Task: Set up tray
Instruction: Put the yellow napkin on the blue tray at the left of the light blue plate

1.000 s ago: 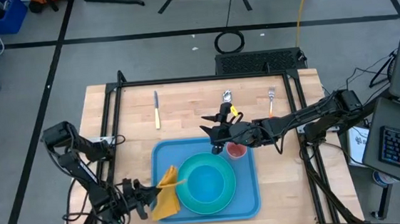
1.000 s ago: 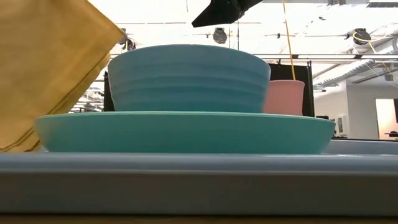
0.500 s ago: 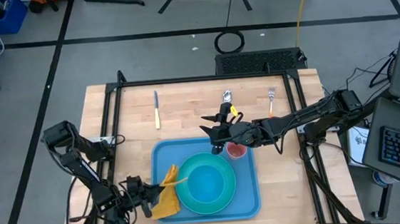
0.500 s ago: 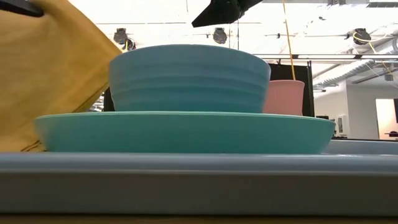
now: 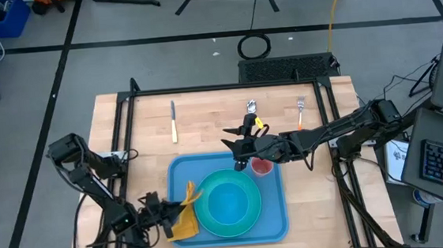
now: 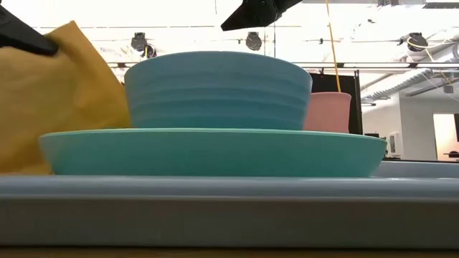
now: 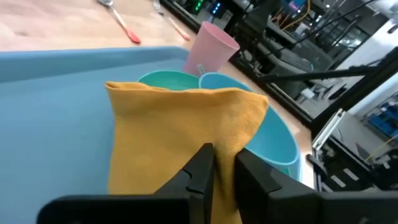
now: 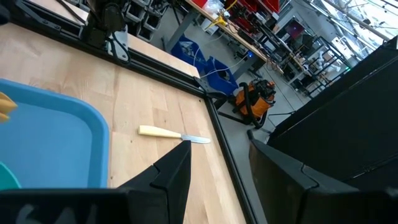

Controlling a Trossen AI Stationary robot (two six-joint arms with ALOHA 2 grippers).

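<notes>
Since a second ago the yellow cloth napkin [image 5: 186, 216] has sunk lower against the plate, the left gripper [image 7: 219, 163] pinching its top fold, lower left. One smooth light-blue plastic tray [image 5: 180, 176] sits lower centre, holding one round turquoise plate [image 5: 252, 214], one ribbed bowl [image 6: 218, 89] and one pink cup [image 5: 262, 167]. The right gripper [image 5: 240, 152] hovers spread above the cup.

Overhead camera looks down at a slant on the whole table. A table-height camera sits close against the tray [image 6: 229, 208], which is also visible from both wrist cameras.
</notes>
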